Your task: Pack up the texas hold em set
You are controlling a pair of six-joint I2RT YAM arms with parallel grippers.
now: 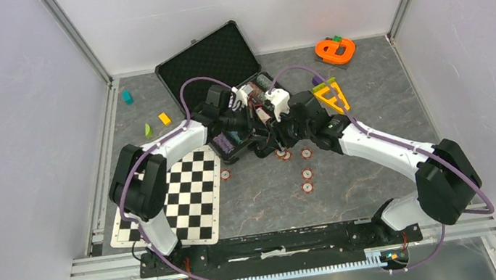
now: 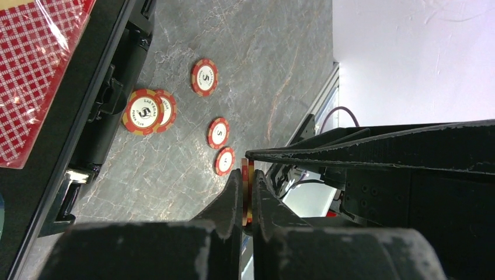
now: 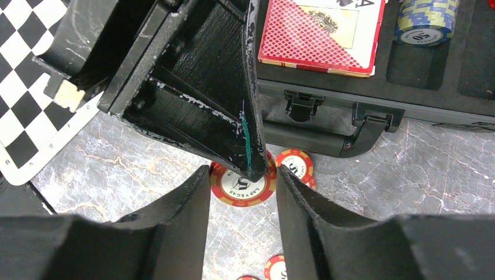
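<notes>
Standing edge-on, one poker chip (image 2: 250, 198) fills the left hand (image 2: 247, 175).

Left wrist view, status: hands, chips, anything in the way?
Left hand shut on red-and-yellow round poker chip, edge-on. Right hand's fingers still around same chip's rim, over loose chips by open black foam-lined briefcase. Hands crowded tip to tip.

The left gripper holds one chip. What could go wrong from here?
The left gripper pinches the chip near its fingertips, so it may slip out on the way to the briefcase. The right gripper still has its fingers around the same chip; the two grippers may collide.
</notes>
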